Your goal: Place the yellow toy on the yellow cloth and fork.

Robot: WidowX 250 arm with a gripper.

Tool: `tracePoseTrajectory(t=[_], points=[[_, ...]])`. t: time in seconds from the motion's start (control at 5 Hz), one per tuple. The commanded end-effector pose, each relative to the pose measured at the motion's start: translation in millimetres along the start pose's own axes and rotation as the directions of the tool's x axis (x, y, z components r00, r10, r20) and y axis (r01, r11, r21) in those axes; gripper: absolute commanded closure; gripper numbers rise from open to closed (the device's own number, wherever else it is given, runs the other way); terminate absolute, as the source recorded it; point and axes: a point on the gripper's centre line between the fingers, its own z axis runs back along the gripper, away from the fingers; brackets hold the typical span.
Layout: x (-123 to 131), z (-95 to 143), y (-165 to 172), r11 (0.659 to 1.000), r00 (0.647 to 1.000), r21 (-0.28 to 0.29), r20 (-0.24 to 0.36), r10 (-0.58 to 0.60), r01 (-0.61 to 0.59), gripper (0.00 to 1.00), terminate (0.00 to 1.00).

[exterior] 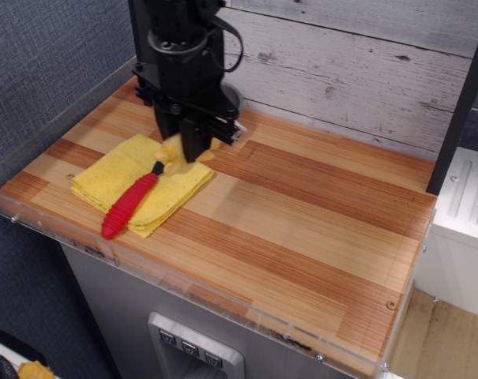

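My black gripper (187, 150) is shut on the yellow toy (177, 155), a small fuzzy plush, and holds it just above the far end of the yellow cloth (120, 178). The cloth lies flat at the left of the wooden table. The fork (129, 203) lies on the cloth with its red ribbed handle pointing to the front left. Its metal tines are hidden behind the toy and my gripper. The toy's beak and eyes are too blurred to make out.
A metal bowl (232, 99) stands at the back left, mostly hidden behind my arm. A black post (144, 31) rises at the back left corner. A clear plastic rim (144, 260) runs along the table's front and left edges. A white plank wall closes the back.
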Motion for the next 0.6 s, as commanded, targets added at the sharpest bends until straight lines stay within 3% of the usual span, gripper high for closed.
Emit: tracePoseTrajectory(t=[0.0, 0.4], points=[[-14, -22, 23, 1.000, 1.000, -0.004, -0.023, 0.018, -0.018, 1.00, 0.00], [-16, -48, 22, 0.998, 0.998, -0.037, -0.052, -0.045, 0.043, 1.00, 0.00]])
